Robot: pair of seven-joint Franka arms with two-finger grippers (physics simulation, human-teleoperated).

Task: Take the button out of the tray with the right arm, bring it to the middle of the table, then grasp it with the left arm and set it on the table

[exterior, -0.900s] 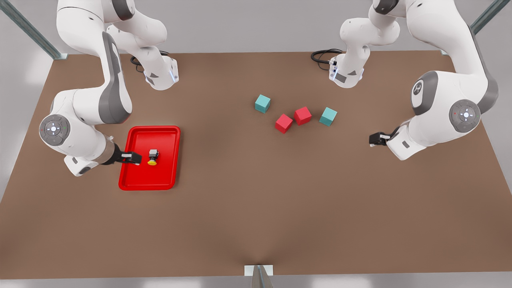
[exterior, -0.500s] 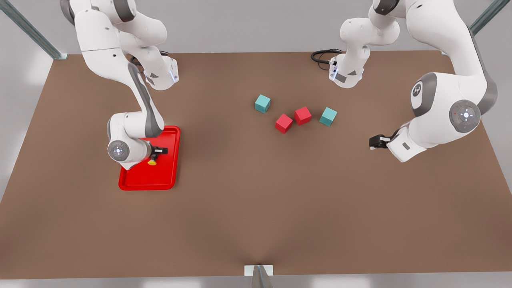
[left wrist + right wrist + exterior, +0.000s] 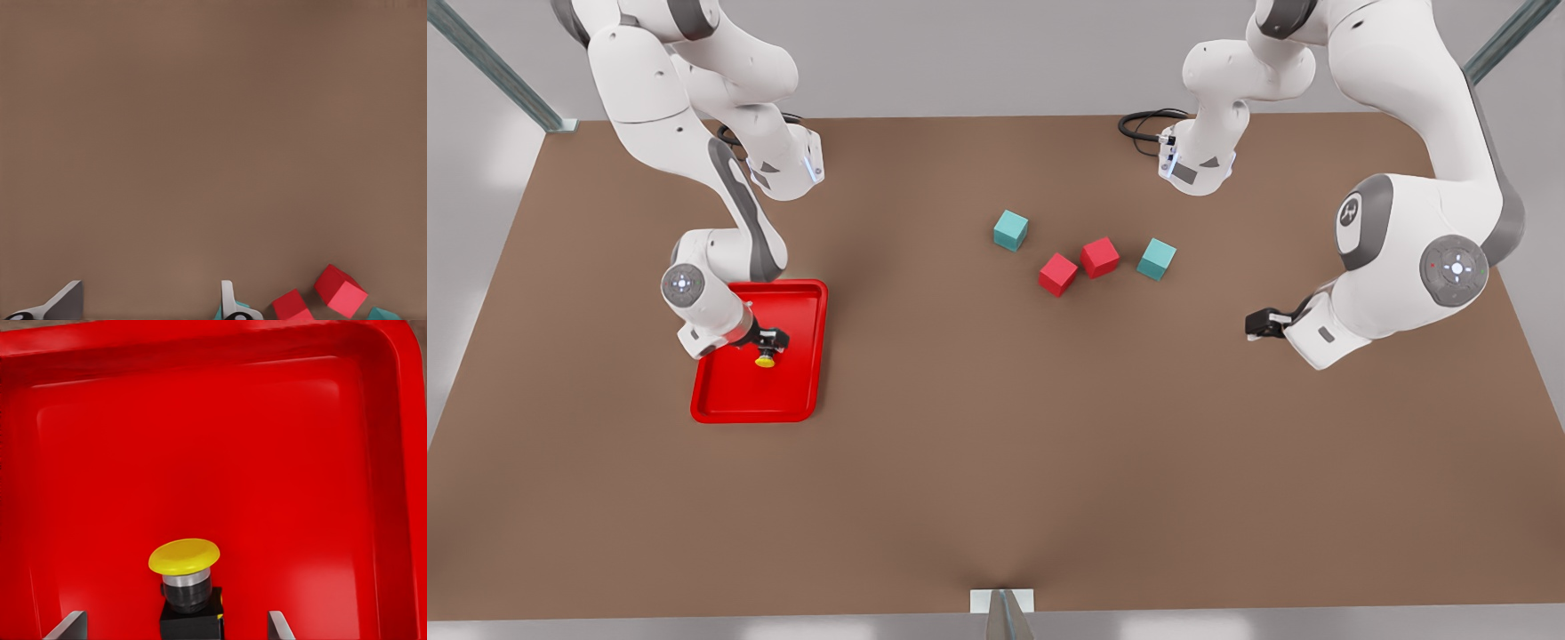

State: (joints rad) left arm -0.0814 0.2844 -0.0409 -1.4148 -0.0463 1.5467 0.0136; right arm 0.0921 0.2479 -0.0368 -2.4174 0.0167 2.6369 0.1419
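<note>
The red tray lies on the brown table at the front view's left. In it rests the button, yellow cap toward the table's near edge. My right gripper hangs just over the button's dark body. In the right wrist view the button sits between the open fingertips of my right gripper, on the tray floor. My left gripper waits open above bare table at the front view's right; its fingertips have nothing between them.
Two teal cubes and two red cubes sit behind the table's middle. The red cubes lie between the teal ones. A black cable coils at the far edge.
My right arm swung in over the tray, carrying its gripper from the tray's left side onto the button. The left arm barely shifted.
</note>
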